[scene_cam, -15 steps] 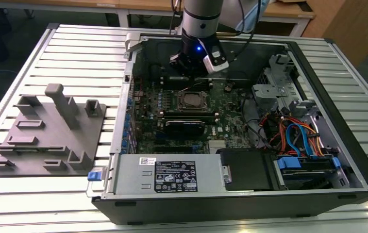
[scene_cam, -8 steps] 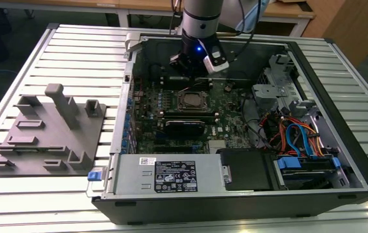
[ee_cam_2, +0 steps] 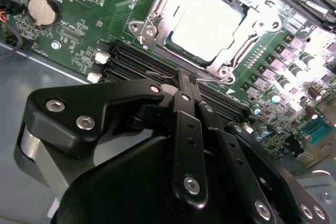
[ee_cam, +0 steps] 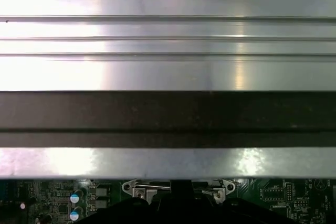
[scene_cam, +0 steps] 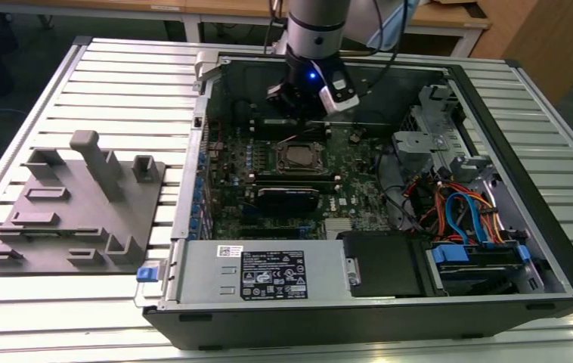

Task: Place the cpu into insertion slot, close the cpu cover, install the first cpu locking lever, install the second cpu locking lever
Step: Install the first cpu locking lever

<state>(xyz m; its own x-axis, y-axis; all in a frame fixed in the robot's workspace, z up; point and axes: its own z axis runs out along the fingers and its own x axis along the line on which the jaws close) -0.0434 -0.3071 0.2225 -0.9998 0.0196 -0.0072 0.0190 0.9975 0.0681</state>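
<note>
The jaws (ee_cam_2: 185,80) are pressed together with nothing between them, their black tips meeting just beside the near edge of the insertion slot (ee_cam_2: 157,11) in the second wrist view; in the exterior view the gripper (scene_cam: 301,113) hangs inside the open computer case (scene_cam: 528,249), over the far part of the green motherboard (scene_cam: 228,162); the cpu (ee_cam_2: 212,19), its pale metal top bright under the light, lies seated in the slot, and the cpu cover (ee_cam_2: 252,22) lies flat over it, its silver frame ringing the chip's edges; whether the locking levers are latched cannot be told; in the exterior view the socket (scene_cam: 300,157) sits near the middle of the board, just nearer than the gripper; a round coin cell (ee_cam_2: 42,11) sits on the board well apart from the socket; the grey power supply box (scene_cam: 256,276) fills the near side of the case; bundled blue and orange cables (scene_cam: 463,212) lie at the exterior view's right; a grey fixture block (scene_cam: 75,219) rests on the ribbed metal worktop (scene_cam: 95,76) at the exterior view's left, well apart from the case.
</note>
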